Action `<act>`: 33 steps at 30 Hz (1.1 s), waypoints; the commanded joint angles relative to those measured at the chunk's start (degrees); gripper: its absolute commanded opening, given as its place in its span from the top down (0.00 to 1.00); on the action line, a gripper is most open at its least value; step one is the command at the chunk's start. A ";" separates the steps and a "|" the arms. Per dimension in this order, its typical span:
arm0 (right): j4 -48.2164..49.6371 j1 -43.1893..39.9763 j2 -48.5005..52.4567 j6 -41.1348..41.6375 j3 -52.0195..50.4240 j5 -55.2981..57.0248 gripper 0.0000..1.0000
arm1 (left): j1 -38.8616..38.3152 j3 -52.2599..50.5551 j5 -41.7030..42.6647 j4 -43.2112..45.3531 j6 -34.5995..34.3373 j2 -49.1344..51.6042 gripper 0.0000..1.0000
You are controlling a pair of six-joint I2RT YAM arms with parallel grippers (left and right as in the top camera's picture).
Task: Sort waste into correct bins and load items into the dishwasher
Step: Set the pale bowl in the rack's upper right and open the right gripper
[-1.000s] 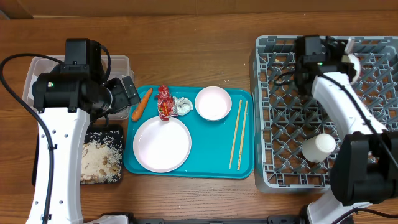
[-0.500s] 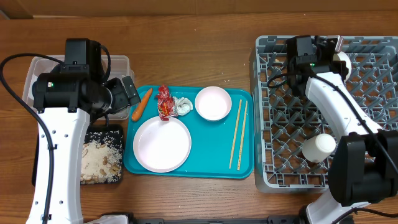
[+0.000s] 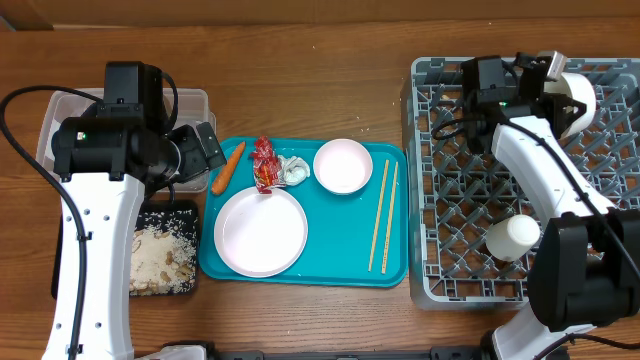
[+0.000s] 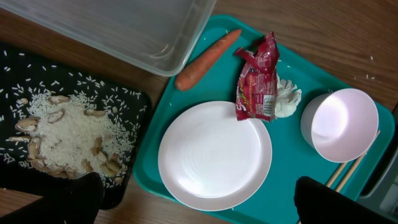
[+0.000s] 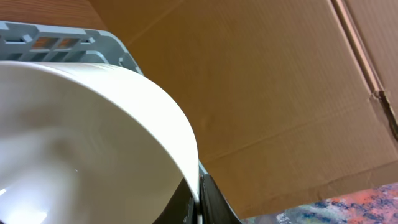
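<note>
a brown wooden table [image 3: 320, 60] is filling the frame and carrying four things. a clear tub [image 3: 58, 112] is sitting at the upper left, and a black tray [image 3: 178, 212] is lying just below it at the lower left. a teal tray [image 3: 345, 240] is resting in the middle, just beside both. a grey dish rack [image 3: 417, 180] is taking up the right side, just beside the teal tray's right edge.

The table [image 3: 320, 80] is brown grained wood. Smooth teal plastic tray [image 4: 283, 186]; glossy white plate [image 4: 214, 155] and bowl [image 5: 81, 137]. Crinkled shiny wrapper [image 4: 256, 81]. Clear plastic tub [image 4: 124, 25], matt grey plastic rack [image 3: 418, 200], 2 pale wooden chopsticks [image 3: 378, 215].
</note>
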 commanded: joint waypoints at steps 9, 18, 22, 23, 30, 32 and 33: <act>-0.70 -0.48 0.02 1.11 -1.38 -3.17 0.96 | 0.20 0.42 -0.55 -0.15 -0.57 0.11 0.00; 2.64 -0.24 0.02 0.98 -8.90 -3.34 0.96 | 0.20 0.42 -0.52 -0.13 -0.57 0.11 0.00; 3.04 1.46 0.00 -0.39 -8.85 -2.73 0.91 | 0.20 0.42 -0.55 -0.15 -0.57 0.09 0.00; 3.23 2.14 -0.02 -0.59 -8.85 -2.69 0.86 | 0.20 0.42 -0.55 -0.13 -0.57 0.09 0.00; 5.03 7.13 -0.04 -3.34 -8.85 -0.92 0.51 | 0.20 0.42 -0.55 -0.13 -0.57 0.11 0.00; 5.03 8.24 -0.33 -3.32 -8.83 2.25 0.33 | 0.20 0.42 -0.55 -0.15 -0.57 0.11 0.00; 5.16 8.83 -0.74 -3.28 -8.81 3.43 0.27 | 0.20 0.42 -0.55 -0.15 -0.57 0.11 0.00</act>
